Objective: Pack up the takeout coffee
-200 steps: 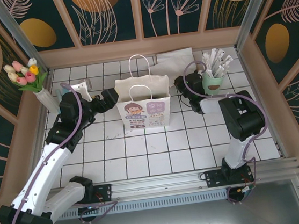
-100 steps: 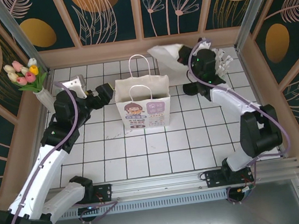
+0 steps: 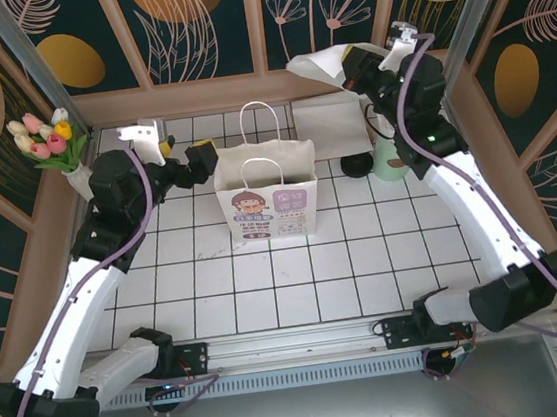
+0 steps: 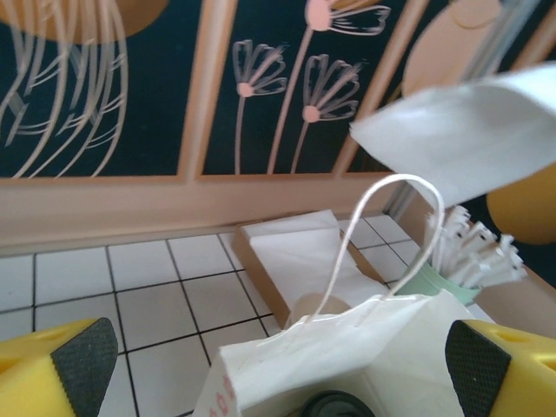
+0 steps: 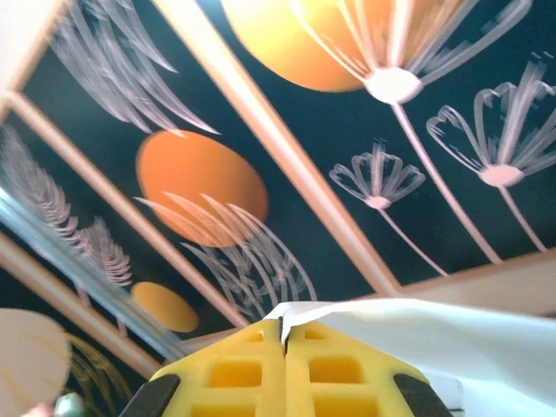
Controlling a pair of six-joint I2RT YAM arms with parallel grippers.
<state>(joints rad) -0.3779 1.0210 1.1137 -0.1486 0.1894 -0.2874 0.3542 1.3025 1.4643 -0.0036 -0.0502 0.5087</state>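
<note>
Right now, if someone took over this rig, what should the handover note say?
Left gripper: open at the paper bag's left rim, gripping nothing.
Right gripper: shut on a white napkin, raised above the napkin stack at the back.
Coffee: the takeout coffee is already inside the bag, its round black lid showing.
Done: bag upright and open.
Left: probably napkin into the bag.
</note>
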